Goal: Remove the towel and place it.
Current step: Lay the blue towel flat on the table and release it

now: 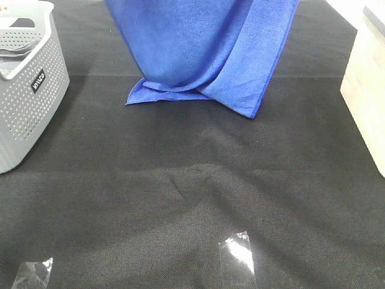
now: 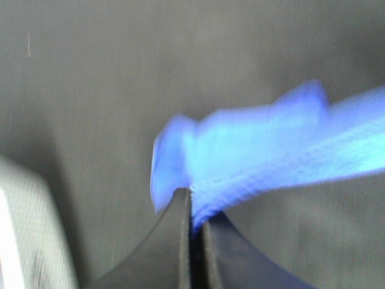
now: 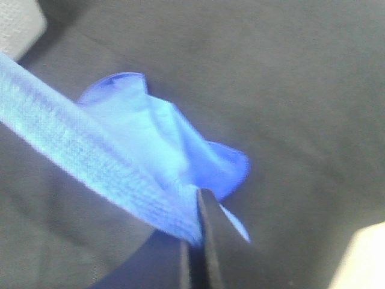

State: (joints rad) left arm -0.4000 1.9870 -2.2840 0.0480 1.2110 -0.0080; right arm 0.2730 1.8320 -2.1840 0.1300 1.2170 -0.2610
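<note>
A: Towel (image 1: 204,48)?
B: Hangs over the far middle of the desk (image 1: 192,198). Bottom edge crumpled on the desk, top cut off in the high view.
A: Jaws?
B: Left jaws clenched on a towel edge. Right jaws clenched on it too. Both wrist views blurry.
A: Containers?
B: Grey perforated basket (image 1: 30,102) at the left edge, well apart from the towel. Grey shapes inside, can't tell what. Beige box (image 1: 364,90) at the right edge, inside hidden.
A: Else?
B: Two clear tape patches (image 1: 237,259) on the near desk.
</note>
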